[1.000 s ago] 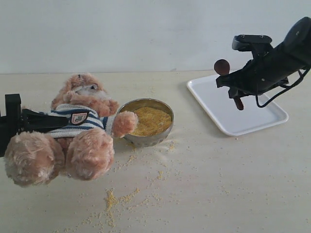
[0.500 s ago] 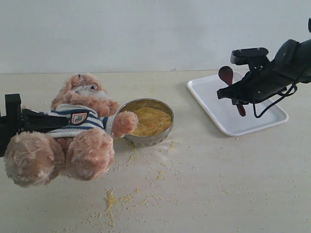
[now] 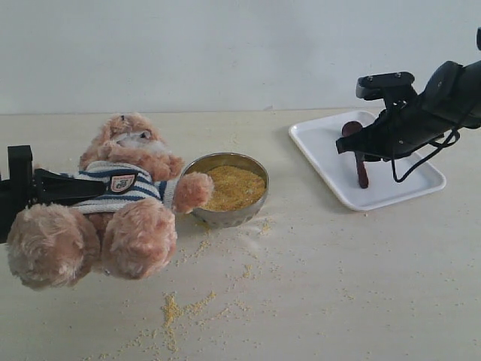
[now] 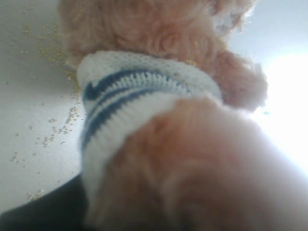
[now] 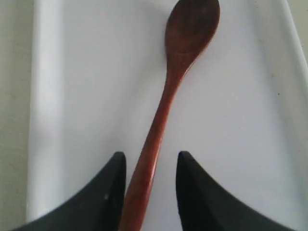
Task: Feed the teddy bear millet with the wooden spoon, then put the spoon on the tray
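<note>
The teddy bear (image 3: pixel 124 188) leans back at the left, one paw over the rim of the metal bowl (image 3: pixel 225 216) that holds the heap of millet (image 3: pixel 231 186). My left gripper (image 3: pixel 60 186) is shut on the bear's striped torso; its wrist view is filled with the teddy bear (image 4: pixel 159 96). The wooden spoon (image 3: pixel 362 173) lies flat on the white tray (image 3: pixel 323 150) at the right. In the right wrist view the wooden spoon (image 5: pixel 180 72) rests on the tray (image 5: pixel 86 86), its handle between the parted fingers of my right gripper (image 5: pixel 150 155), which hovers open just above it.
Loose grains (image 3: pixel 176 308) are scattered on the table in front of the bowl and toward the near edge. A pale wall stands behind the table. My right arm (image 3: pixel 443 98) hangs over the tray's far side.
My right gripper lowered the spoon from above the tray onto it and its jaws parted, letting the spoon go. The left gripper and bear have not moved.
</note>
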Tool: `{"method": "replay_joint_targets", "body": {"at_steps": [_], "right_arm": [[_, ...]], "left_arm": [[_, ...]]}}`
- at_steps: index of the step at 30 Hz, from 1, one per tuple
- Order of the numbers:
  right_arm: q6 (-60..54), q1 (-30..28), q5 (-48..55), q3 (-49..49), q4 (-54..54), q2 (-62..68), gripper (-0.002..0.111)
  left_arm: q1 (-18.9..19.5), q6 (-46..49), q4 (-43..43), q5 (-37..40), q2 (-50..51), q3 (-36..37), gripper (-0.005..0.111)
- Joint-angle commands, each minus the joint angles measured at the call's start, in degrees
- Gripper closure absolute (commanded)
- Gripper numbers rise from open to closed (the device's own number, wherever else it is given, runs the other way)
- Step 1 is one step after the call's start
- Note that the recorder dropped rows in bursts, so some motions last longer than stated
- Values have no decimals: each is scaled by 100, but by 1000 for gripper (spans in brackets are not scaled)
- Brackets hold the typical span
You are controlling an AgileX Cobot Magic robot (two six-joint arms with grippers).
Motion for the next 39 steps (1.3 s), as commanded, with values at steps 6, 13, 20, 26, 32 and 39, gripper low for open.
{"method": "replay_joint_targets", "body": {"at_steps": [6,13,20,26,32,39], "right_arm": [[74,-22,319,-30,-54,5,68],[135,-22,732,-30,-54,-319,68],[135,-22,774,-30,-54,-1315,68],[135,-22,973,-30,-131,-2057,76],[447,-22,1263,-30,-894,-2428,108],[2873,-22,1147,-30,-2041,-2817,108]], "left_arm": [[0,28,-105,182,-3,14,102],[0,28,-105,182,-3,14,102],[0,28,-105,182,-3,14,102],[0,95,-105,182,-3,14,102],[0,110,-105,182,-3,14,102],[0,110,-105,182,-3,14,102]]}}
